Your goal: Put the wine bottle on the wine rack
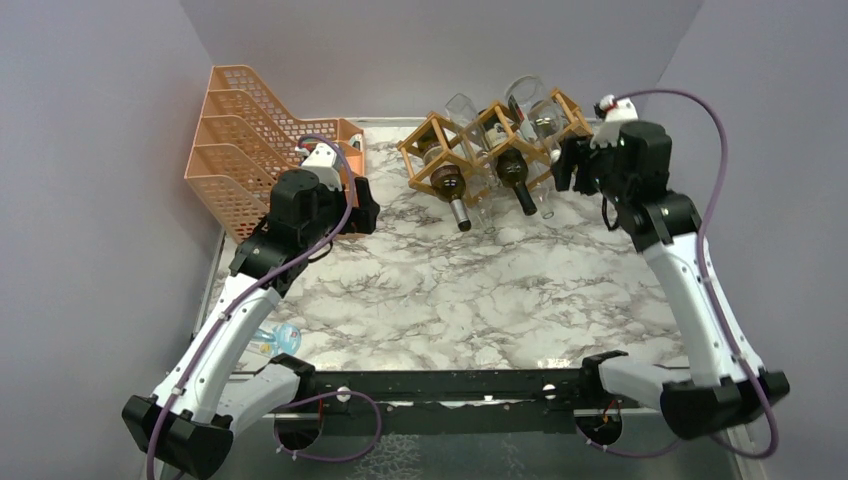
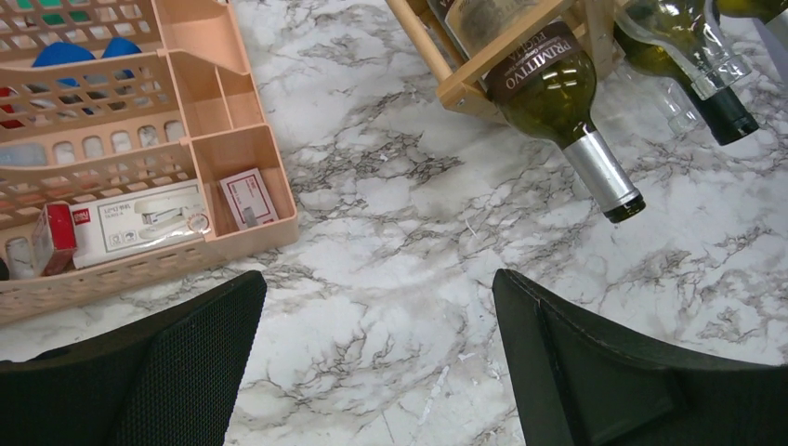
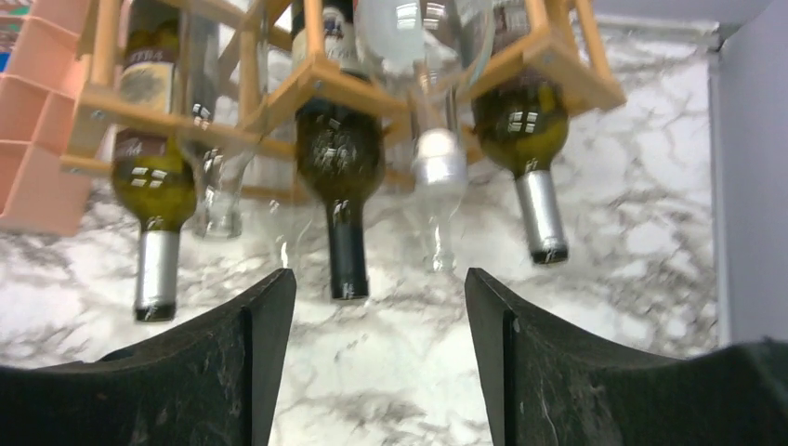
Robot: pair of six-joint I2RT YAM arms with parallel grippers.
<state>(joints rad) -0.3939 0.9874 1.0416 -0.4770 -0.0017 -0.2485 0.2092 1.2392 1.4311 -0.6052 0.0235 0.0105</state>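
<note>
The wine rack (image 1: 432,122), a light wooden lattice, stands at the back of the marble table. Several wine bottles lie in its cells, necks pointing toward me. In the right wrist view the rack (image 3: 321,74) holds a green bottle (image 3: 520,139) with a silver cap at the right, a dark bottle (image 3: 339,167) with a black cap and a clear one (image 3: 437,158). My right gripper (image 3: 379,288) is open and empty just in front of them, by the rack's right end (image 1: 562,165). My left gripper (image 2: 379,288) hangs open over bare marble, left of a green bottle (image 2: 548,98).
An orange mesh file tray (image 1: 245,140) stands at the back left, close to my left gripper (image 1: 365,205); it holds a stapler box (image 2: 139,223) and small items. A blue object (image 1: 280,340) lies by the left arm's base. Grey walls enclose the table.
</note>
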